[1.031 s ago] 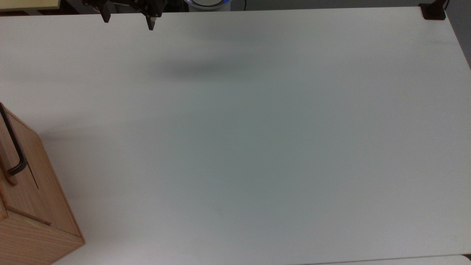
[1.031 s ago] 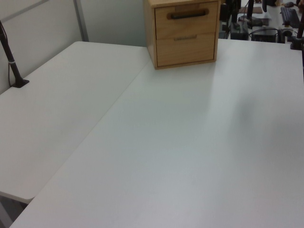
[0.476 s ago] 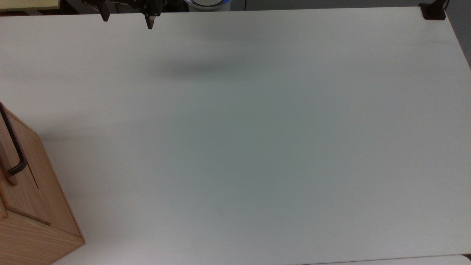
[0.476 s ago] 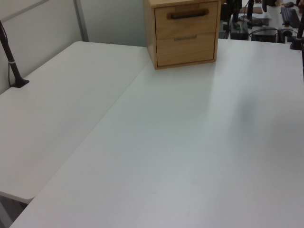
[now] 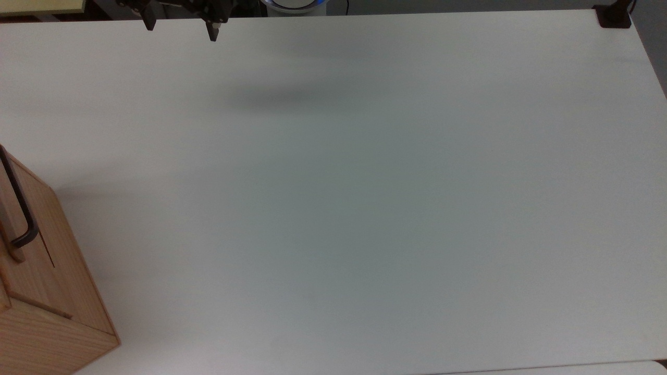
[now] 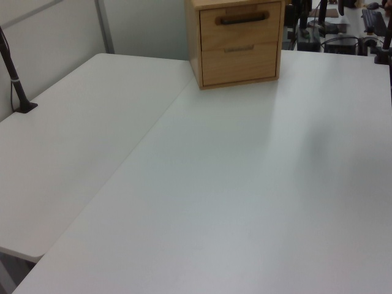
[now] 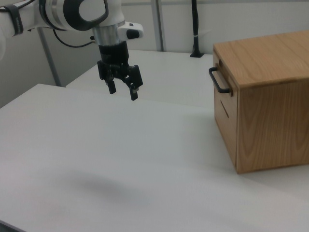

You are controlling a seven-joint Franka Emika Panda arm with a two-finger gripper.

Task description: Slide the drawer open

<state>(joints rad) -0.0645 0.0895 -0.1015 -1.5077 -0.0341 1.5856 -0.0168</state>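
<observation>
The drawer (image 6: 240,24), top of two in a wooden cabinet (image 7: 270,101), sits shut at the top view's left edge, its black handle (image 7: 218,80) untouched. The gripper (image 7: 122,91) hangs above the white table (image 5: 365,182), well apart from the cabinet, fingers spread and holding nothing. The approach looks barely begun: the next move calls for crossing to the handle and closing around the bar. A black post (image 6: 13,76) stands off to the side; nothing appears to block the way.
</observation>
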